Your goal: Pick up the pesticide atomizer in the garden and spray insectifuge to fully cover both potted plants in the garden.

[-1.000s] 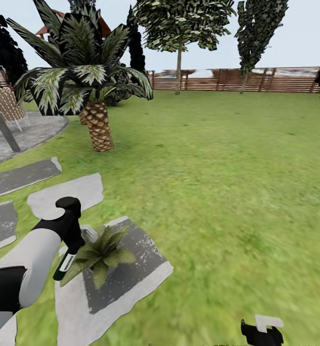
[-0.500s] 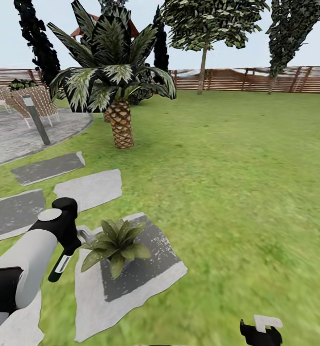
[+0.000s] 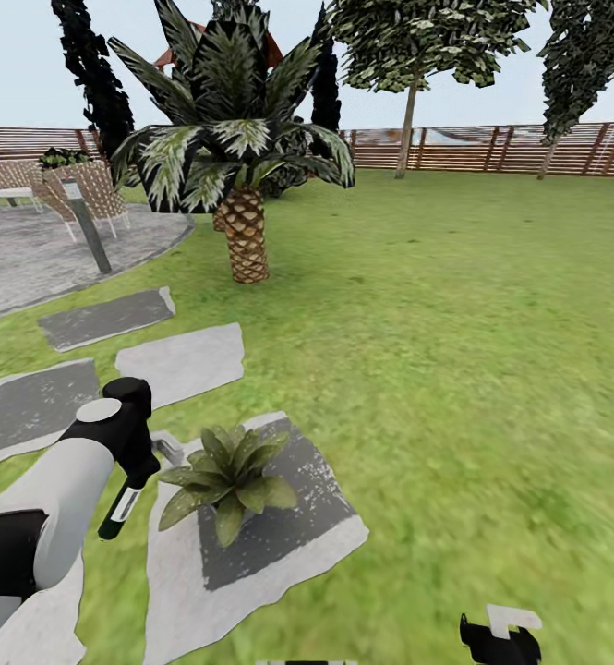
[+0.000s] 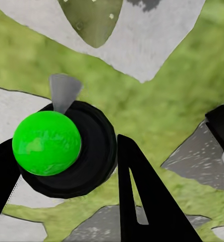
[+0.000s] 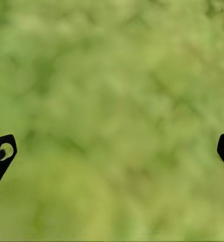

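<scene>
In the head view my left gripper (image 3: 137,465) is shut on the pesticide atomizer (image 3: 119,511), a slim black and white stick that hangs down from the hand. Just right of it stands a potted plant (image 3: 228,469), a rosette of broad green leaves on a grey stepping stone (image 3: 279,545). The left wrist view looks along the black fingers (image 4: 142,196), with the left gripper (image 4: 66,174) closed round the atomizer's round black body (image 4: 94,151), which carries a bright green ball (image 4: 46,142). My right gripper (image 3: 500,639) sits low at the right. In its own view the right gripper (image 5: 112,151) is open over grass.
A big palm with a scaly trunk (image 3: 247,245) stands beyond the plant. More stepping stones (image 3: 182,362) lead left toward the round paved patio (image 3: 30,263) with wicker chairs (image 3: 92,189) and a post (image 3: 91,231). Open lawn (image 3: 473,351) runs right to the wooden fence (image 3: 491,148).
The whole picture has shifted right, so the camera has turned left and more of the patio shows. The plant now sits a little farther from the atomizer in the picture. Both grippers keep their pose.
</scene>
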Motion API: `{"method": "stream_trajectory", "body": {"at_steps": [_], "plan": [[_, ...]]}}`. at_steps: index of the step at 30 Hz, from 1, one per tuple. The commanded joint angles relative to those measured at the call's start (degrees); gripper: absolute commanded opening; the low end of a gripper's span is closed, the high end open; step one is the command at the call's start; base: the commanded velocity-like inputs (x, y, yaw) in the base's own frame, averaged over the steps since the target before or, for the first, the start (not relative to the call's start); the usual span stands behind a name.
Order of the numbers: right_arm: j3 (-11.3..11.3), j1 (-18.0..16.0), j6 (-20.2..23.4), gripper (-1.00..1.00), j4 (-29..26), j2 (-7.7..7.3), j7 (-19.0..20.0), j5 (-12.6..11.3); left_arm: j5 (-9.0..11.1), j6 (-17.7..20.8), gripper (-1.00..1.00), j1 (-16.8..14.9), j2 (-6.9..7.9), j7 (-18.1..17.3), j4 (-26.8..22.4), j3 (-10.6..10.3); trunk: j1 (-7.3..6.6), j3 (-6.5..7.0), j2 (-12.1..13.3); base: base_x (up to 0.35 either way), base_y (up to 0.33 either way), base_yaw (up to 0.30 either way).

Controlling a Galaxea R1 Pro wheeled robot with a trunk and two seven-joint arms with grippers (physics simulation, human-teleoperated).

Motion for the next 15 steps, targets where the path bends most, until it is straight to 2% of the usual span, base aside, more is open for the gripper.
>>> {"method": "stream_trajectory", "body": {"at_steps": [1,13,15], "plan": [[-0.4,-0.04,-0.13,1.0,0.12,0.0,-0.21,0.61,-0.65,0.49,-1.0,0.0,-0.06,-0.48,-0.05,0.31,0.02,-0.05,-0.02,0.234,-0.185,0.001],[-0.4,-0.04,-0.09,1.0,0.14,0.0,-0.21,0.6,-0.7,0.51,-1.0,0.32,-0.43,-0.48,0.21,0.24,0.02,-0.05,-0.02,0.031,-0.277,0.016],[-0.4,-0.04,-0.09,1.0,0.14,0.01,-0.21,0.6,-0.7,0.51,-1.0,0.32,-0.42,-0.48,0.19,0.1,0.02,-0.05,-0.02,0.074,-0.286,0.169]]}}
